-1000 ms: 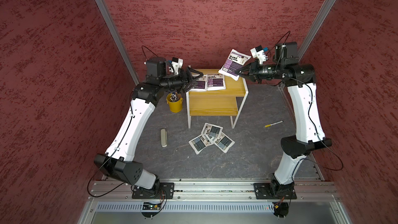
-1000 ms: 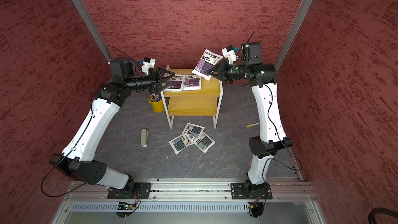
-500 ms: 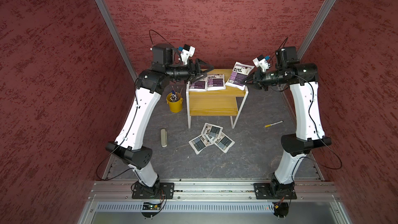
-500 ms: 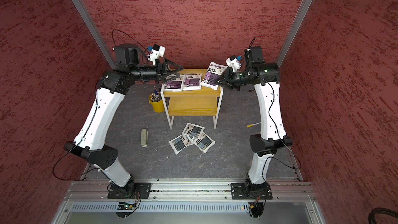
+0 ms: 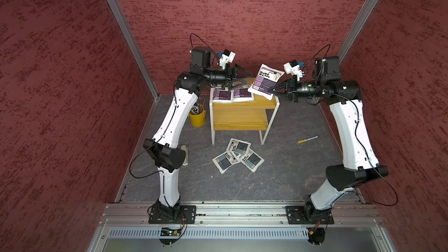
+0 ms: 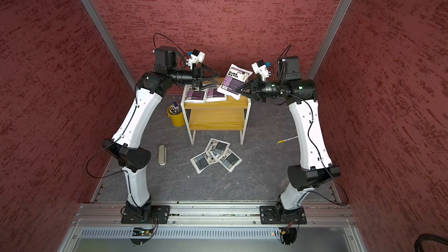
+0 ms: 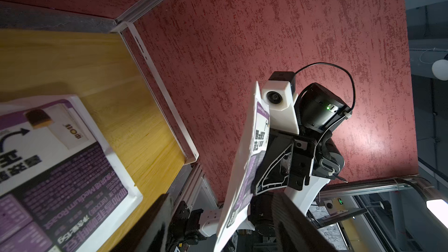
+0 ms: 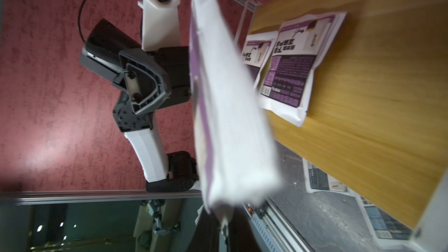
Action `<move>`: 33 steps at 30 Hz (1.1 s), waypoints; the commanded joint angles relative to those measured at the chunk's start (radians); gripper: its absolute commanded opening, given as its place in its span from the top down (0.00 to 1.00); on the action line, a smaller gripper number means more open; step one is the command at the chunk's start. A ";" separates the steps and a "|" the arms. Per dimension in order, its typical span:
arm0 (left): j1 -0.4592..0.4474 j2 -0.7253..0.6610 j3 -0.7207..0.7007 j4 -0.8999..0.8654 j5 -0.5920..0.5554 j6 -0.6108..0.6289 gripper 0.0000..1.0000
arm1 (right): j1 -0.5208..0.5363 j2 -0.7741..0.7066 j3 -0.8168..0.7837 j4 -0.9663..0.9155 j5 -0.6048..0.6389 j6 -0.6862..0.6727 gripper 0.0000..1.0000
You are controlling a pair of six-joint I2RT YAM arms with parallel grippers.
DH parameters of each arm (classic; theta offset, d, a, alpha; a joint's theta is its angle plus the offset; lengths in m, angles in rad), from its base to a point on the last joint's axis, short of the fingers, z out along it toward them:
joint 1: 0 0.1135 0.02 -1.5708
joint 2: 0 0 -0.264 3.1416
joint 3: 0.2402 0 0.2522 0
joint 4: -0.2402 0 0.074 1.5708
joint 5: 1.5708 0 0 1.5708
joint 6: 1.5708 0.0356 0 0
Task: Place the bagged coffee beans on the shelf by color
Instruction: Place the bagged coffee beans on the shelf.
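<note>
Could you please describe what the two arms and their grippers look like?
The left arm and right arm have white shells, black joints and black bases. The left gripper and right gripper have black, triangular, open-framed fingers. A white camera housing with a blue plug sits on each wrist. Thin black cables loop along both arms.

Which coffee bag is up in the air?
The purple bag pinched by the right gripper. Two purple ones lie on the shelf, three blue-grey ones on the floor.
</note>
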 commanded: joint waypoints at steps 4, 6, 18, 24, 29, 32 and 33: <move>-0.004 -0.018 0.004 0.129 0.100 -0.043 0.31 | 0.003 -0.058 -0.143 0.375 -0.132 0.195 0.98; -0.005 -0.026 -0.023 0.207 0.121 -0.092 0.31 | 0.010 -0.052 -0.144 0.378 -0.133 0.195 0.98; -0.008 -0.028 -0.036 0.228 0.134 -0.118 0.44 | 0.059 -0.028 -0.143 0.377 -0.157 0.194 0.97; -0.008 -0.031 -0.037 0.220 0.139 -0.117 0.59 | 0.077 -0.015 -0.137 0.361 -0.151 0.185 0.97; -0.009 -0.032 -0.047 0.225 0.140 -0.119 0.70 | 0.081 -0.013 -0.137 0.352 -0.141 0.177 0.92; -0.010 -0.041 -0.071 0.254 0.139 -0.134 0.76 | 0.082 -0.015 -0.139 0.354 -0.134 0.178 0.88; -0.010 -0.045 -0.082 0.270 0.138 -0.142 0.77 | 0.082 -0.014 -0.139 0.354 -0.132 0.178 0.88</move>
